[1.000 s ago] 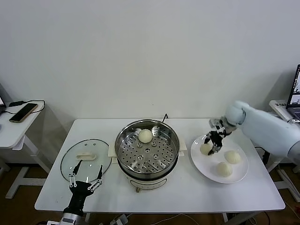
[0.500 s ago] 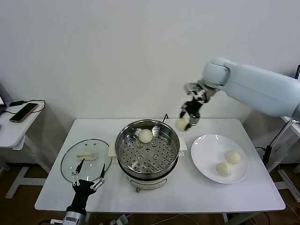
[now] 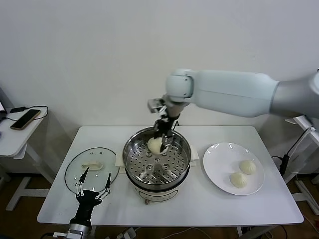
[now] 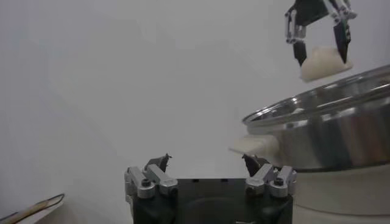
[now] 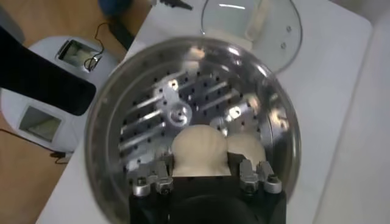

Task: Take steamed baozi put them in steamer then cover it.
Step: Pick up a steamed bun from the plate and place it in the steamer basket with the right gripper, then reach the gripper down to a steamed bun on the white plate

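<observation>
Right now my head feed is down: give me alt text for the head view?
The right gripper holds a baozi over the steamer, just above another bun already inside. Two buns remain on the white plate; the glass cover lies on the table beside the open left gripper.

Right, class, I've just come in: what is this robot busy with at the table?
The right gripper holds a steamed baozi over the steamer, where one bun already lies on the tray. Two buns wait on the white plate. The cover lies on the table, with the open left gripper idle beside it.
</observation>
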Robot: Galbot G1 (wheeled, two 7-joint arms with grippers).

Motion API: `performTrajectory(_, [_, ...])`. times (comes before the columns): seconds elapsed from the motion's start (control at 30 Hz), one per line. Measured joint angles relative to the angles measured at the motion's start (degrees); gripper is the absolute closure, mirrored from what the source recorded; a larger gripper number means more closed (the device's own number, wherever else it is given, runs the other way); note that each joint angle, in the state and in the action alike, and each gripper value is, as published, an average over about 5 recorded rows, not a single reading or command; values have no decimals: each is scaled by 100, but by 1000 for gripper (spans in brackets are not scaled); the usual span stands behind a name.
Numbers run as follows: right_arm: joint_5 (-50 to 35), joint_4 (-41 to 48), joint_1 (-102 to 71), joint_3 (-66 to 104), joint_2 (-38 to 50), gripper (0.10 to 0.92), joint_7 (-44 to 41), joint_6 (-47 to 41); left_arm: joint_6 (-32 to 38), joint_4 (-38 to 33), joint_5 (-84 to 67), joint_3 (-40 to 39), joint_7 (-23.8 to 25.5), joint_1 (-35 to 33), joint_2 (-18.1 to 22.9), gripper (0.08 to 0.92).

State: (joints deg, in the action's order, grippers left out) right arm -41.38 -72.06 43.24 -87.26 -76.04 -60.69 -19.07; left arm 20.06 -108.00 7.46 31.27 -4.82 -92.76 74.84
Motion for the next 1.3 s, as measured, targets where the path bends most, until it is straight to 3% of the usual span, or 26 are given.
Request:
performTrajectory(0.57, [-54, 810, -673, -162, -1015, 409, 464, -159, -1, 40, -7, 45, -20, 19, -33, 177])
performTrajectory(0.8, [-11, 857, -741, -180, -1076, 278, 502, -180, -4, 26, -9, 51, -27, 14, -29, 177])
performTrajectory(0.93, [61, 750, -680, -130, -993, 211, 461, -178, -11, 8, -10, 54, -28, 10, -30, 177])
performTrajectory(1.3, [704, -74, -200, 310, 262, 203, -125, 32, -59, -27, -7, -11, -30, 49, -35, 177])
